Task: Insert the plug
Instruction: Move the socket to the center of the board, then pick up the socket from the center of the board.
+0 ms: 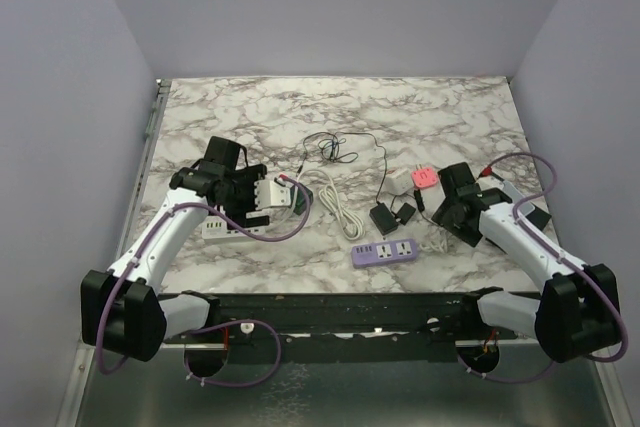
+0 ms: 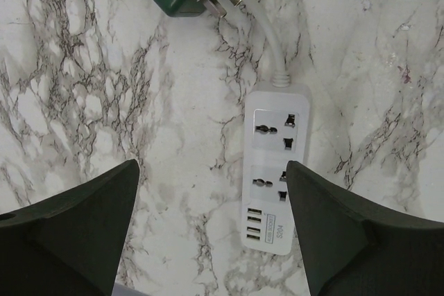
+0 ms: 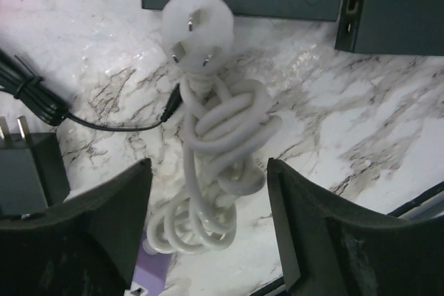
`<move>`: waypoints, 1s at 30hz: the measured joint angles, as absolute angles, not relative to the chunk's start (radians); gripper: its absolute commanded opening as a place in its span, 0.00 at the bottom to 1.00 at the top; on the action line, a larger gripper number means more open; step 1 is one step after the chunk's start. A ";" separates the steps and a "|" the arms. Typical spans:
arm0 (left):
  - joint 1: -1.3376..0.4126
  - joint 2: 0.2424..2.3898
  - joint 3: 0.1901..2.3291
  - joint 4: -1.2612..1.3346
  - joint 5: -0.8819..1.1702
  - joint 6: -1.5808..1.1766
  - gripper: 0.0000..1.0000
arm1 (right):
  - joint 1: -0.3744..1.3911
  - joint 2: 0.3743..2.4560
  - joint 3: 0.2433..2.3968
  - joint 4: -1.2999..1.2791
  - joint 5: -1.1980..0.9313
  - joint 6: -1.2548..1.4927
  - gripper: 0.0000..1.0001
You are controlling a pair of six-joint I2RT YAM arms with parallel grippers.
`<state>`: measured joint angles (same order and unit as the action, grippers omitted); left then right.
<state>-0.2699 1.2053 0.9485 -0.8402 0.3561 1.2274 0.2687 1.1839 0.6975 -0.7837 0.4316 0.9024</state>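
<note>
**Right gripper** (image 3: 208, 168): jaws partly open, one on each side of the coiled cord (image 3: 215, 185). Whether the pads press the coil cannot be determined.

**Plug** (image 3: 194, 29): white, lying on the table in the upper centre of the right wrist frame, beyond the fingertips, pins toward the camera. Plug and cord form one line running top to bottom of that frame, in line with the gap between the jaws. The right arm is the nearer arm.

**Left gripper** (image 2: 211, 168): jaws wide open, holding nothing. It hangs over the white strip (image 2: 277, 171). The strip's long axis runs top to bottom of the frame, and it lies close to the right-hand finger.

**Judgement:** a grasp on the plug body requires the right gripper to advance toward the top of its frame.

**Limits of view:**
- The purple strip near the coil's lower end is cut off by the frame edge.
- The adapter (image 3: 24, 171) is cropped at the left edge.
- In the top view the plug cannot be made out.
- Which socket is intended is not evident.
</note>
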 measured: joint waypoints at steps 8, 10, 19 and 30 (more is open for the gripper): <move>-0.293 1.220 0.949 -0.846 0.370 1.196 0.93 | 0.268 1.074 0.736 -0.754 0.360 0.794 0.85; -0.295 1.224 0.955 -0.848 0.380 1.172 0.95 | 0.268 1.052 0.772 -0.741 0.345 0.775 0.88; -0.297 1.224 0.965 -0.847 0.429 1.054 0.96 | 0.268 1.316 0.948 -0.540 0.204 0.593 1.00; -0.297 1.229 0.995 -0.846 0.430 1.008 0.96 | 0.269 1.446 0.949 -0.356 -0.011 0.392 1.00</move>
